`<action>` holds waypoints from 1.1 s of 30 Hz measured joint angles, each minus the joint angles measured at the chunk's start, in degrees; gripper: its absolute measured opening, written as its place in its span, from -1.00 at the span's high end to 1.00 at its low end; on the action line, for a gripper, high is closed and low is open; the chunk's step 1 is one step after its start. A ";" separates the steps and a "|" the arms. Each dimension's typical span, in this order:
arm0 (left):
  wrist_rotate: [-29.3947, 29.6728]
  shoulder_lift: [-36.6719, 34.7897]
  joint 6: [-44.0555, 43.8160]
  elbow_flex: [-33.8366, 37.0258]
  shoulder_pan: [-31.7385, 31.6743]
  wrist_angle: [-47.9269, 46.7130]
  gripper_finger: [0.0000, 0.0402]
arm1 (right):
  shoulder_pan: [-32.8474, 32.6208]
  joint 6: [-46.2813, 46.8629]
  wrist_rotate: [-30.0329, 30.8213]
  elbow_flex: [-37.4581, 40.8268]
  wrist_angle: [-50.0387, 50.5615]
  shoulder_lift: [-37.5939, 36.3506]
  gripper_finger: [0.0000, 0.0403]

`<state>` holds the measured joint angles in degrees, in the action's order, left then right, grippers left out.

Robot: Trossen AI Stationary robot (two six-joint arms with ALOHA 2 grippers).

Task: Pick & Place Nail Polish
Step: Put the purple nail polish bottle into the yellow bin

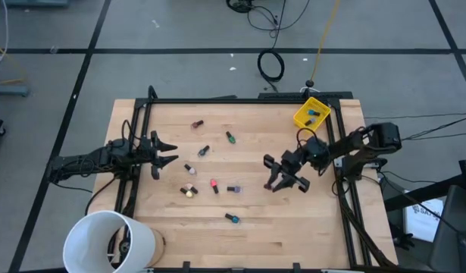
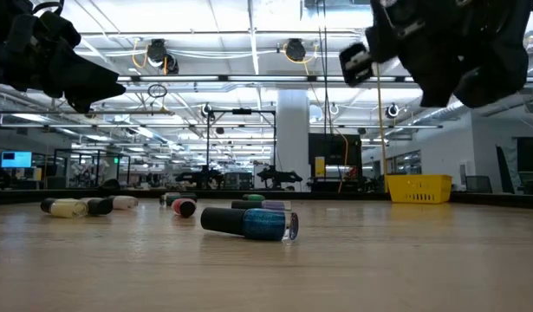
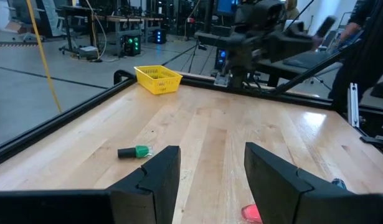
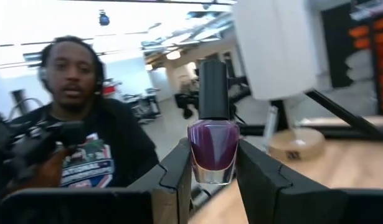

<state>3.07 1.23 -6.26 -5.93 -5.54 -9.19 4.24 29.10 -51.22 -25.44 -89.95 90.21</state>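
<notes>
Between the right gripper's (image 4: 213,171) clamped dark fingers stands a glossy purple bottle (image 4: 213,152); left gripper (image 3: 207,171) gapes.

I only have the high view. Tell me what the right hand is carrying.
Observer: The right hand is shut on a purple nail polish bottle, held by its body with the dark cap sticking out past the fingers.
Operator: Check the left hand next.
Observer: The left hand is open and empty. A green bottle lies on its side on the table ahead of it.
Operator: Confirm the height of both hands.
Observer: The low view shows both hanging well above the table, neither touching the wood.
</notes>
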 joint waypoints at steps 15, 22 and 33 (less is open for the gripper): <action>0.00 -0.01 0.02 -0.01 0.01 0.00 0.12 | -8.12 0.30 -0.05 -10.38 -0.03 0.00 0.55; 0.00 -0.02 0.02 -0.02 0.00 0.00 0.12 | -7.92 -1.19 5.69 -10.85 2.05 -0.05 0.55; 0.02 -0.02 0.02 0.00 0.00 0.00 0.12 | -3.64 -8.74 30.51 -10.83 18.85 -0.04 0.55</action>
<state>3.09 1.21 -6.24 -5.93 -5.54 -9.19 0.60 20.35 -20.71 -36.27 -71.11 90.17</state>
